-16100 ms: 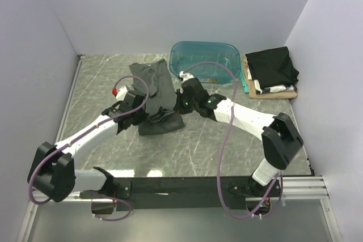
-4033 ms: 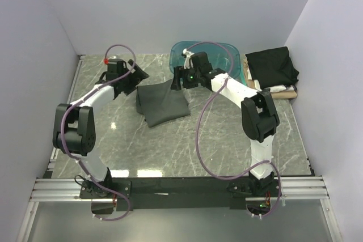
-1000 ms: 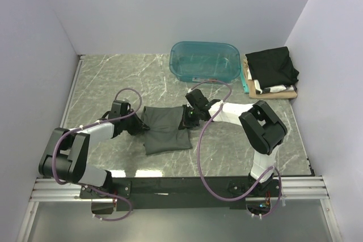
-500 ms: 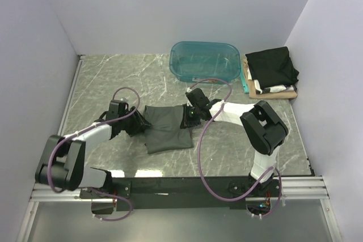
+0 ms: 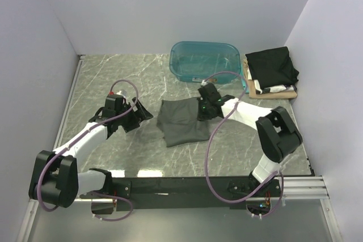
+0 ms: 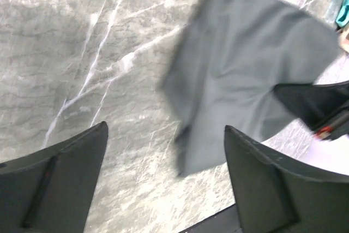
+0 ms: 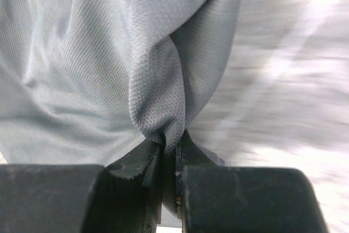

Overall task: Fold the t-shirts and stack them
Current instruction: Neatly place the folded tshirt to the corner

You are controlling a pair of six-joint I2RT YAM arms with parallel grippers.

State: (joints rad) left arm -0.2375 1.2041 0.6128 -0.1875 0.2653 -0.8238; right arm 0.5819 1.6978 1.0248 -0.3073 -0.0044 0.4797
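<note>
A folded charcoal-grey t-shirt (image 5: 181, 122) lies mid-table, seen as grey cloth (image 6: 245, 80) in the left wrist view. My right gripper (image 5: 202, 110) is shut on its right edge; the right wrist view shows the pinched fold (image 7: 163, 107) rising from between the fingers (image 7: 136, 165). My left gripper (image 5: 144, 113) stands open a little left of the shirt, nothing between its fingers (image 6: 71, 162). A black t-shirt (image 5: 272, 66) tops a stack with white and tan ones (image 5: 275, 91) at the back right.
A translucent teal tub (image 5: 205, 60) stands at the back, just left of the stack. Walls close in the marble table (image 5: 113, 77) on the left, back and right. The arms' black base rail (image 5: 181, 186) runs along the near edge.
My left gripper has opened and let go of the grey shirt. My right gripper has dragged the shirt to the right and slightly back.
</note>
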